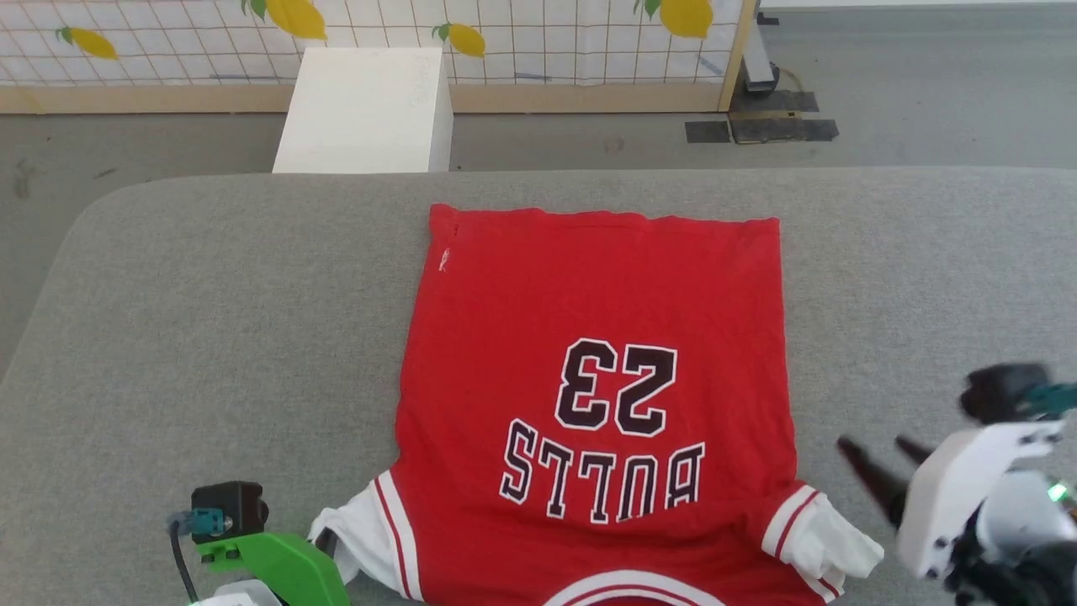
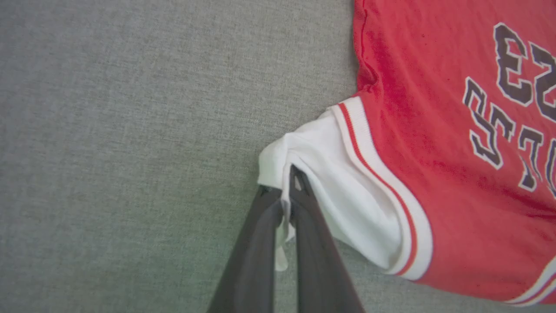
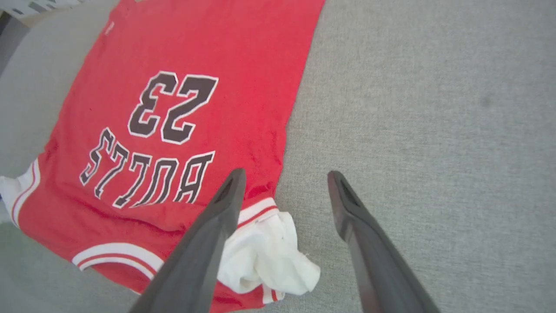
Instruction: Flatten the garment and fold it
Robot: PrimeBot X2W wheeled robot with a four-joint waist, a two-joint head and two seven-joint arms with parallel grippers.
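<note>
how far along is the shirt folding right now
Done: the jersey body lies flat, print up, on the grey fabric surface. In hand: the left gripper is shut on one white sleeve; the right gripper is open near the other sleeve, bunched and unheld. Left: smoothing sleeves, then every fold.

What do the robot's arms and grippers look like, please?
Each gripper has two long, dark, tapering fingers: left gripper, right gripper. The left wrist carries a green bracket, a black camera block with a teal connector and a black cable. The right wrist has a white shell, a similar black block and a small green light.
</note>
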